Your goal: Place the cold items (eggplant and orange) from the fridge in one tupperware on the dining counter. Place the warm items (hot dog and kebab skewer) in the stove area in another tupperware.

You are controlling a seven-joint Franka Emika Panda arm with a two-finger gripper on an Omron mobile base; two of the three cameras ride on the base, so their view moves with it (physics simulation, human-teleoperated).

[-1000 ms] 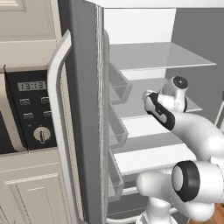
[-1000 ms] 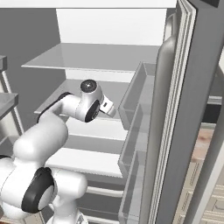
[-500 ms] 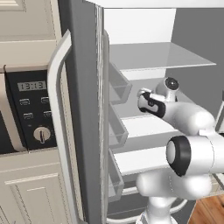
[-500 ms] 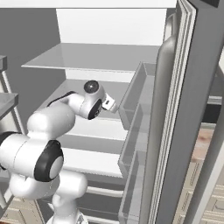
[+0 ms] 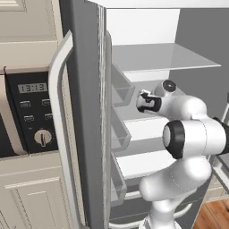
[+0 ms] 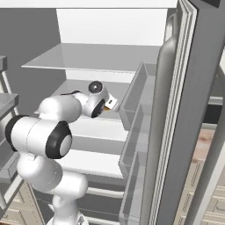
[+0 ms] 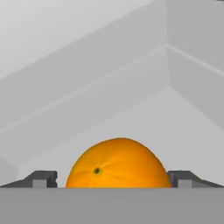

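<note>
— So how far along, would you say?
— Early: the gripper (image 7: 117,178) has its jaws wide apart either side of the orange (image 7: 118,162), low centre of the hand view, on a shelf in the fridge (image 5: 85,112). Nothing is gripped yet.
— Which way does it point?
— It's round, no long axis; its stem dimple faces the hand.

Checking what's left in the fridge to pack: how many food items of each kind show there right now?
orange: 1
Total: 1, sitting on a fridge shelf between the open fingers.
</note>
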